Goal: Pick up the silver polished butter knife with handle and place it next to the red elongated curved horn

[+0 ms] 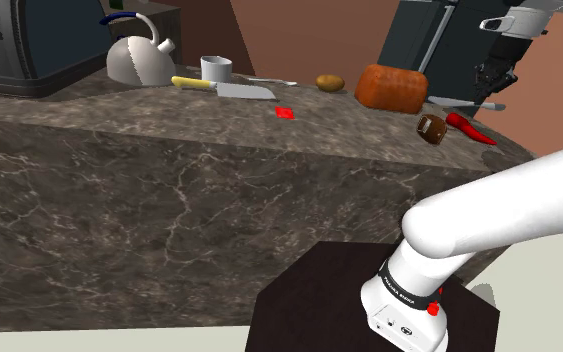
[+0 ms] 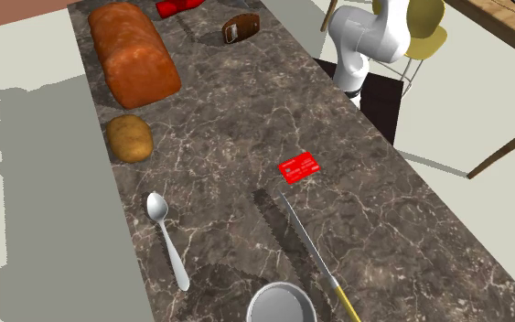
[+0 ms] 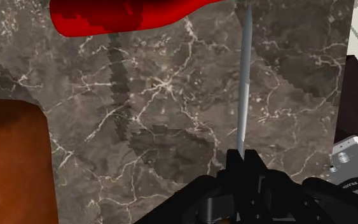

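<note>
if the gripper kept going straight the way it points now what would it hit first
Most likely the bare marbled countertop, beside the red horn. The gripper, shut on the butter knife, points down at it. Its height is unclear.

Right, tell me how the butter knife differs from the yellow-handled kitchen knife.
The butter knife is clasped in the end effector; the kitchen knife lies loose on the counter. The butter knife looks plain silver; the kitchen knife has a yellow handle. The butter knife is slim, the kitchen knife's blade broad. Both have silvery blades.
</note>
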Robot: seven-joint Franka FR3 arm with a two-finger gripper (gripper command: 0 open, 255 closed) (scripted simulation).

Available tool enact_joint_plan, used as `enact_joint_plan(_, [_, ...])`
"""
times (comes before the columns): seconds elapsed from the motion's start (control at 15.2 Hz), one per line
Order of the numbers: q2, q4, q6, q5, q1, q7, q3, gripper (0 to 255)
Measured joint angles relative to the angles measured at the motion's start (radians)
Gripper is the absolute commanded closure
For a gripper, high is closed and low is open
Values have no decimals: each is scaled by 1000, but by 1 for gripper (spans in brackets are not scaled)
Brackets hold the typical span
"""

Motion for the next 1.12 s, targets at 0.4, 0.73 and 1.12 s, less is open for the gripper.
enact_joint_plan(0.4, [-24,-64,52,-27,-16,-20,-30,255])
enact_joint_plan(0.73, [-40,-135,110,-42,-24,-10,-43,255])
enact_joint_plan(1.12, [-50,-222,188,-60,-32,4,-65,255])
